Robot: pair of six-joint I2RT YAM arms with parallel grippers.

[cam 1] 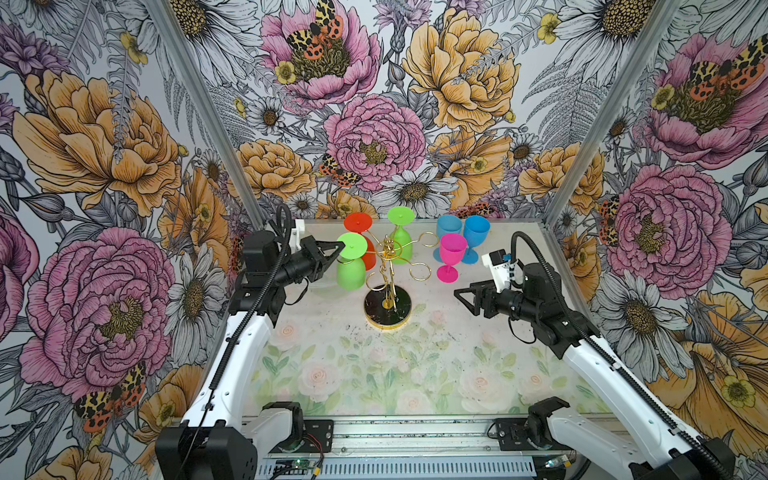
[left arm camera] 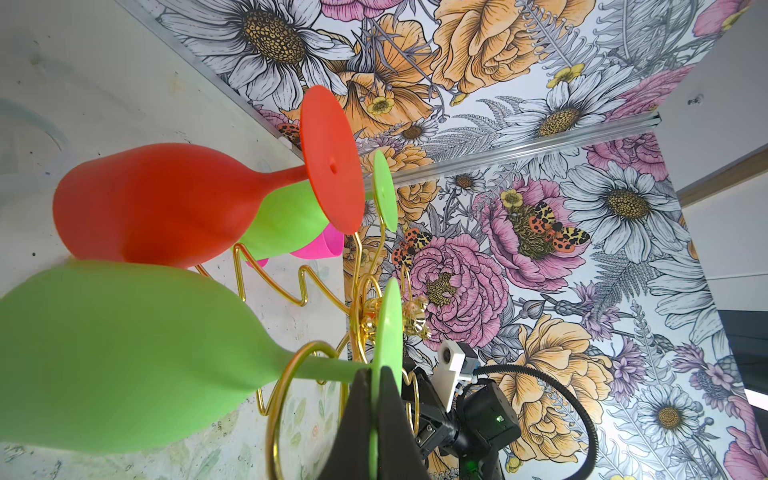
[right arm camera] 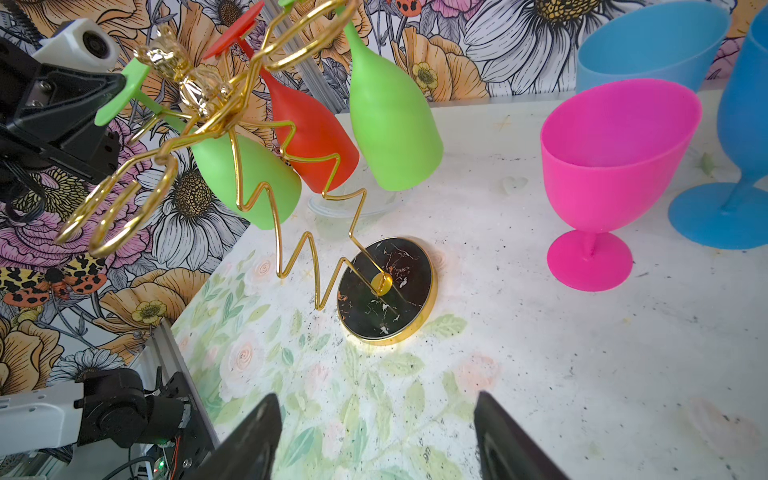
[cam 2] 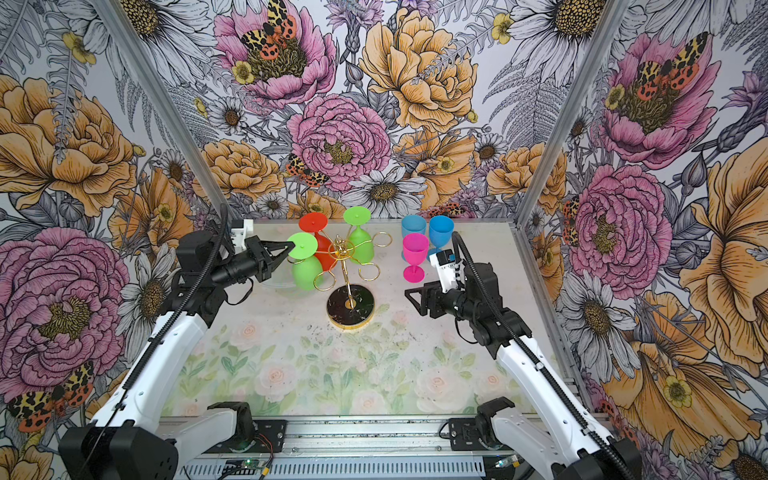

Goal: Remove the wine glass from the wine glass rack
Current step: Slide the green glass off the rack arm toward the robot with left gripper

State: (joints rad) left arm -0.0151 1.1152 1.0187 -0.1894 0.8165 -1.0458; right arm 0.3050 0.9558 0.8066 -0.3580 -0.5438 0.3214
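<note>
**Ease the green glass out by its foot**

The left gripper [left arm camera: 376,399] is clamped on the edge of the foot of the near green wine glass [cam 1: 351,272]. The glass hangs bowl-down with its stem threaded through a loop of the wine glass rack [cam 1: 387,309]. The right gripper [cam 1: 459,296] hangs with jaws apart above the table, well clear of the rack's base.

A good pull, I judge, lifts the foot just off the wire, then slides the stem out through the loop's gap — which way that gap faces is hard to tell. Keep the foot level, since a thin edge pinch can twist. The red glass [cam 1: 358,222] hangs just behind, and the light wire stand could tip — so go slowly
</note>
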